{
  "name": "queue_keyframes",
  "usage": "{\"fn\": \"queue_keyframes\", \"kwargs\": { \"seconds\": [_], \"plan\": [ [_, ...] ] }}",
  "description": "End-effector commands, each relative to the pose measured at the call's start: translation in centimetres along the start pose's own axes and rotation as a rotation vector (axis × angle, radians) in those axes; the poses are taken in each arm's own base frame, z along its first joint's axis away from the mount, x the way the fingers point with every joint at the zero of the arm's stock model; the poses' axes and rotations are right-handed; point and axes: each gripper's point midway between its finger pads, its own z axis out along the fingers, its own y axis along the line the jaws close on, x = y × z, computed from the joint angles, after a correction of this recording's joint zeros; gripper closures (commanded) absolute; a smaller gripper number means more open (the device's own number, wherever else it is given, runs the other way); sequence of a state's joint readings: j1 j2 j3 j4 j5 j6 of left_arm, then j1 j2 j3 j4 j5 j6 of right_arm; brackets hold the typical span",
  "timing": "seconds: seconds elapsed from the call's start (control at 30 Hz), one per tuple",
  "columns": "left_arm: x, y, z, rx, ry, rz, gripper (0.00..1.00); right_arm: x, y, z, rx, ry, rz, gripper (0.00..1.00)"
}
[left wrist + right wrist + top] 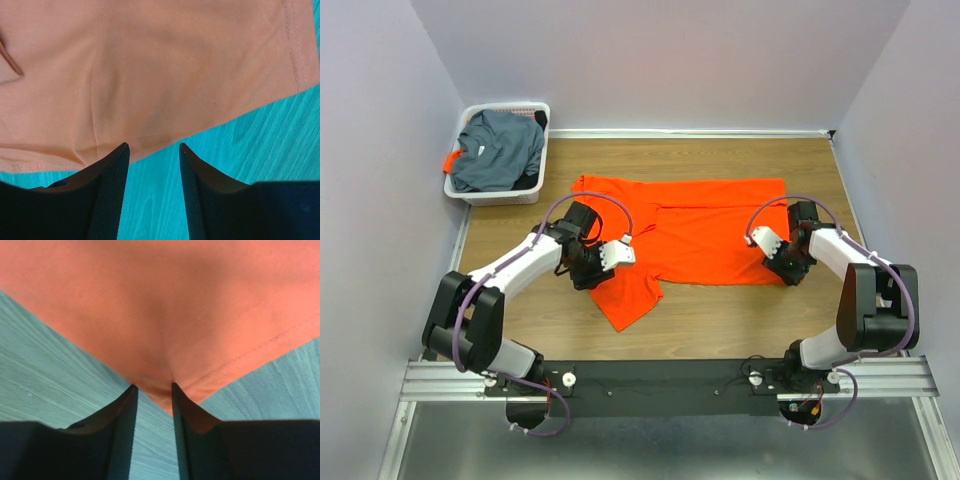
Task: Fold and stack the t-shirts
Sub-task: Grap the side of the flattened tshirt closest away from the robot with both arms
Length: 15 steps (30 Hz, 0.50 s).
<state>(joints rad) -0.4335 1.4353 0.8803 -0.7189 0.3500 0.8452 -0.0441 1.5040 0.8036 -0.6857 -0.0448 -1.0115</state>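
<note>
Orange shirt (710, 230): spread flat mid-table, long side running left to right; one sleeve juts toward the near edge on the left.
Grey shirt (500, 150): crumpled in the basket (498, 197) at the far left corner.
Edges: the orange shirt's near hem is straight, and its far left corner lies near the basket.
Open room: bare table (720, 320) on all sides of the orange shirt, widest along the left side.
Left gripper (152, 147): fingers parted, tips at the shirt's left edge where the sleeve begins.
Right gripper (151, 387): fingers parted more narrowly, the hem corner reaching between the tips.
Arms: both bent, elbows outward, wrists low, turned inward at opposite ends.
</note>
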Motion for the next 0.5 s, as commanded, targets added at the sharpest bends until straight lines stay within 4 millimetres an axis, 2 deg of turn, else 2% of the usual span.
{"fn": "queue_keyframes", "kwargs": {
  "seconds": [0.0,0.2,0.23,0.47],
  "plan": [
    [0.4,0.4,0.7,-0.005,0.017,0.013,0.48,0.9,0.2,1.6,0.002,0.034,-0.028,0.65],
    [0.3,1.2,1.5,0.011,0.039,0.023,0.52,0.3,-0.7,1.0,0.028,0.015,-0.016,0.91],
    [0.4,1.2,1.5,0.014,0.045,0.021,0.52,0.3,-0.8,1.0,0.03,0.018,-0.015,0.99],
    [2.7,1.4,3.4,0.001,0.141,0.005,0.51,0.0,-1.1,0.7,0.044,0.008,-0.011,0.99]
  ]
}}
